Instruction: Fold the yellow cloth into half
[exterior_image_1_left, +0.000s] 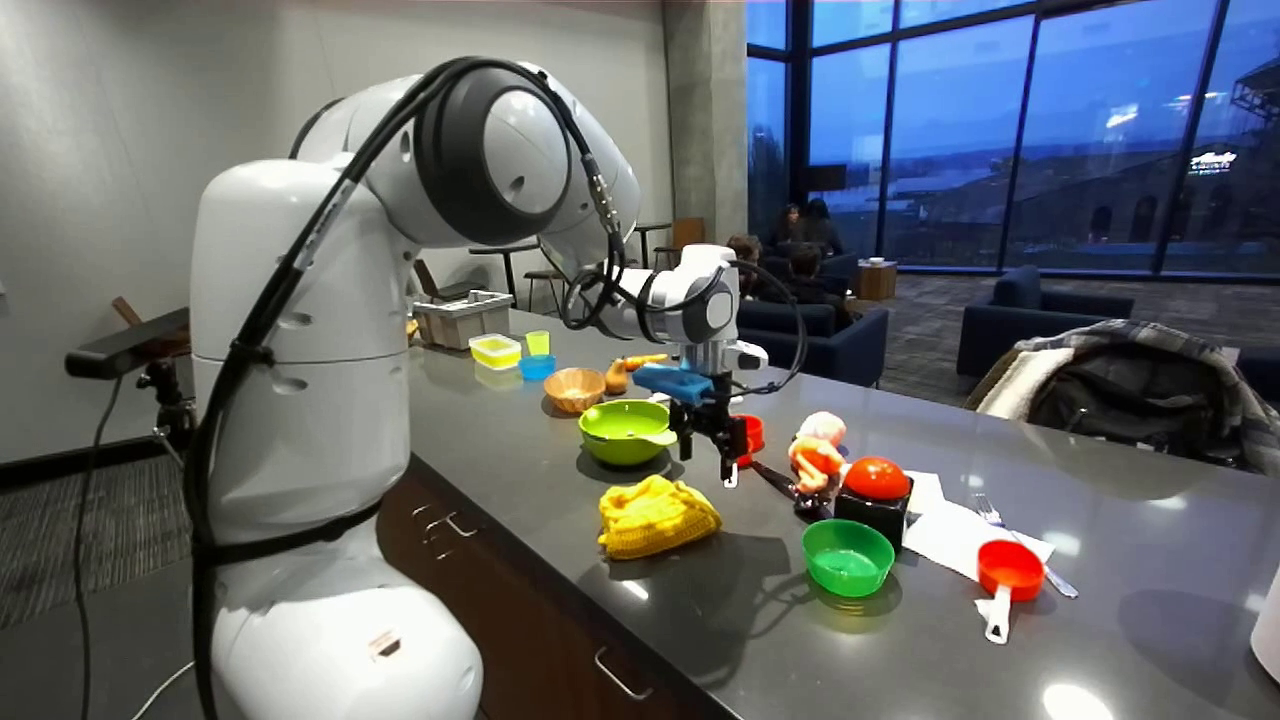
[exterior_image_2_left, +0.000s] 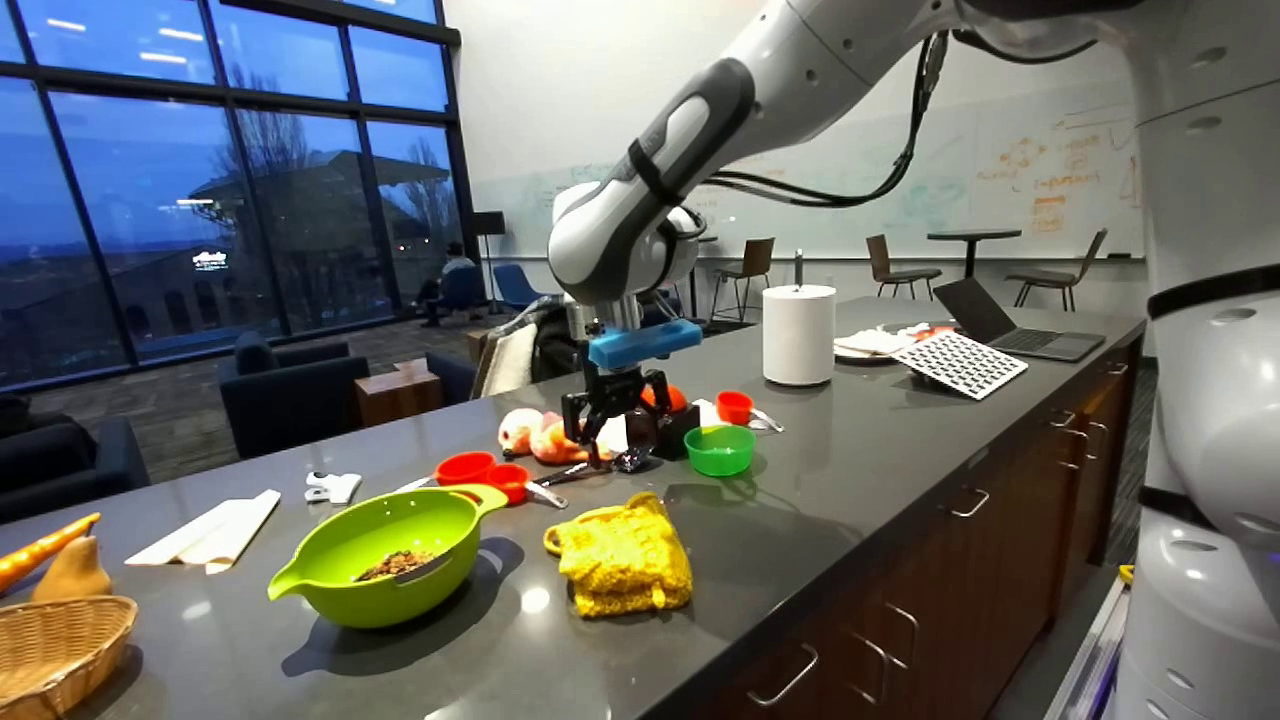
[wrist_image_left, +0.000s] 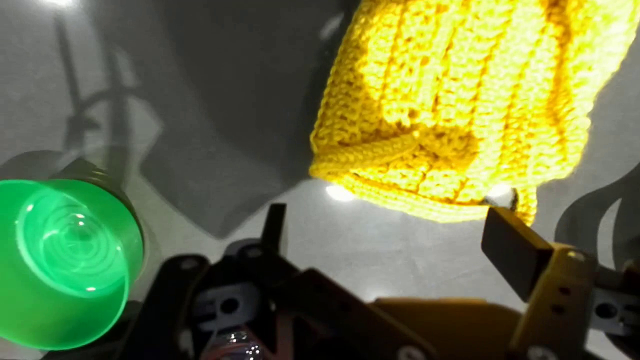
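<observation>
The yellow cloth (exterior_image_1_left: 655, 515) lies on the dark counter near its edge, doubled over and somewhat raised, with layered edges and a corner loop in an exterior view (exterior_image_2_left: 625, 560). In the wrist view the ribbed yellow cloth (wrist_image_left: 460, 95) fills the upper right, with one edge curled over. My gripper (exterior_image_1_left: 707, 462) is open and empty above the counter, beside the cloth and apart from it; it also shows in an exterior view (exterior_image_2_left: 620, 445). In the wrist view the gripper's fingers (wrist_image_left: 385, 225) are wide apart with bare counter between them, the right fingertip overlapping the cloth's lower corner in the picture.
A yellow-green bowl (exterior_image_2_left: 390, 560) and a green bowl (exterior_image_1_left: 848, 560) stand on either side of the cloth. Beyond the gripper are red measuring cups (exterior_image_2_left: 467, 468), a doll (exterior_image_1_left: 818, 455) and a black box with a red dome (exterior_image_1_left: 875, 500). The counter's edge runs close to the cloth.
</observation>
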